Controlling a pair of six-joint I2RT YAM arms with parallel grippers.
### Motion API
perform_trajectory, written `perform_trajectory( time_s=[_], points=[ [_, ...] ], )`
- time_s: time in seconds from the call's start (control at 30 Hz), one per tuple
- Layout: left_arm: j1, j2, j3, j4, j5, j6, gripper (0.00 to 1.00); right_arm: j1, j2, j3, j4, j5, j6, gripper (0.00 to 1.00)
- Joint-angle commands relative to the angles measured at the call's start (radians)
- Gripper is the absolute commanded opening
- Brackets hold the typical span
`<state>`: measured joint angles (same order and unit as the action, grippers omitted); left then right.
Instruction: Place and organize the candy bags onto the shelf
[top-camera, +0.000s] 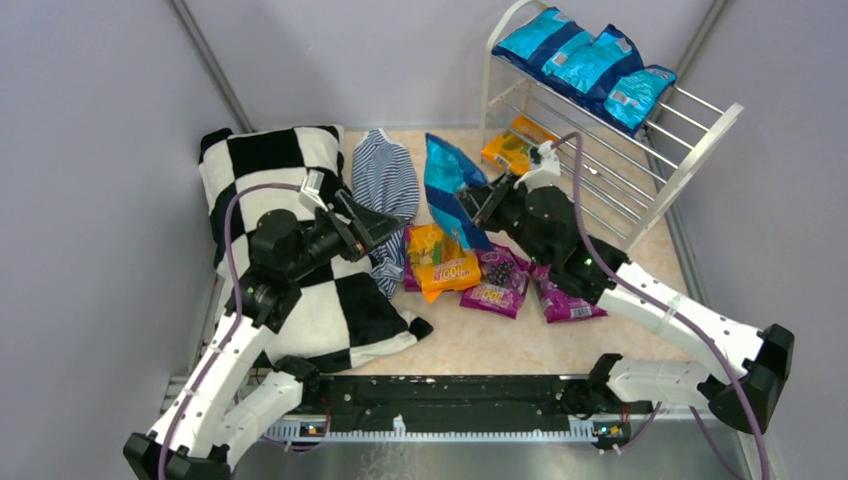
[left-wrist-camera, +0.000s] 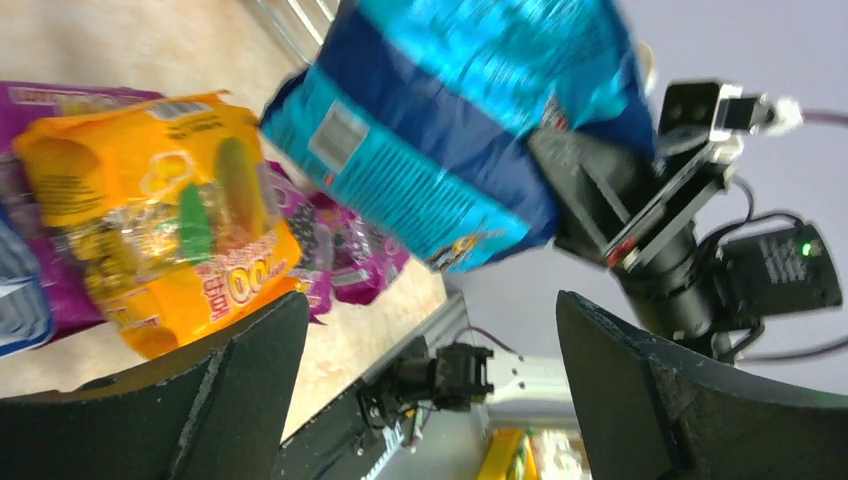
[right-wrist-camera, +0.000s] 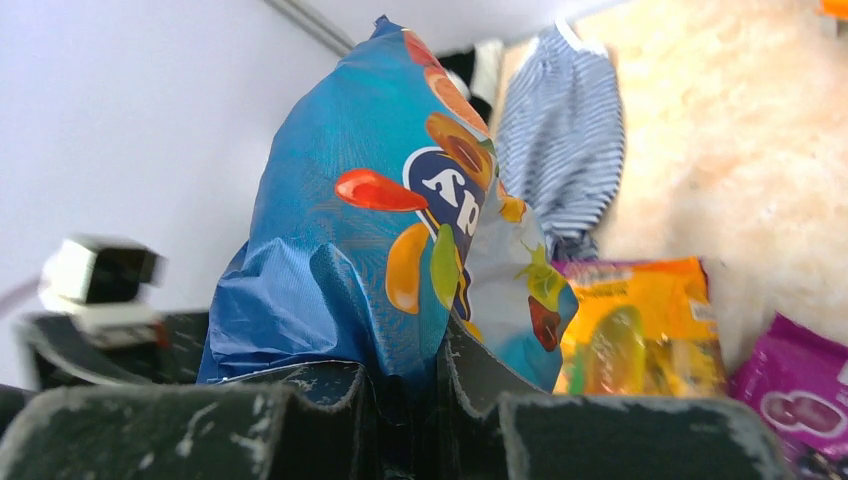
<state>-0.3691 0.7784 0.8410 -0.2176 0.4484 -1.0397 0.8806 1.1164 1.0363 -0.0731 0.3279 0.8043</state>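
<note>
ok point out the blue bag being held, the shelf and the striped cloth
blue bag (top-camera: 447, 178), top view, its middle
shelf (top-camera: 690, 170), top view, right end frame
striped cloth (top-camera: 385, 180), top view, its middle

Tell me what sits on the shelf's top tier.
Overlapping blue candy bags lie along the top tier of the shelf. Whether more lie under them is covered. An orange bag shows lower down.

I see a beige tabletop (top-camera: 480, 345): black-and-white checkered pillow (top-camera: 265, 160) at left edge, blue-striped cloth (top-camera: 385, 180) mid-far, orange glossy candy bag (top-camera: 440, 262) overlapping purple glossy bags (top-camera: 497, 283) at centre, white rod shelf (top-camera: 700, 155) in far-right corner.
</note>
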Motion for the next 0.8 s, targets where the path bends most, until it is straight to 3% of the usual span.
perform_trajectory(
  time_s=[0.0,0.1,0.23,0.47,0.67,0.77],
  points=[
    [-0.002,0.009,-0.120,0.334,0.203,-0.126,0.99,-0.005,-0.097,0.119,0.205,0.093,0.089,0.00],
    [-0.004,0.051,-0.228,0.715,0.298,-0.288,0.99,-0.005,-0.105,0.008,0.459,0.069,0.249,0.00],
    [-0.004,0.128,-0.251,0.910,0.302,-0.352,0.99,-0.004,-0.058,-0.084,0.750,0.063,0.437,0.00],
    [-0.041,0.277,-0.250,1.307,0.254,-0.485,0.99,0.046,0.011,-0.080,0.836,0.109,0.561,0.00],
    [-0.085,0.348,-0.201,1.294,0.181,-0.516,0.97,0.072,0.016,-0.119,0.833,0.145,0.637,0.00],
    [-0.087,0.357,-0.205,1.267,0.153,-0.540,0.82,0.072,0.013,-0.158,0.846,0.150,0.678,0.00]
  ],
)
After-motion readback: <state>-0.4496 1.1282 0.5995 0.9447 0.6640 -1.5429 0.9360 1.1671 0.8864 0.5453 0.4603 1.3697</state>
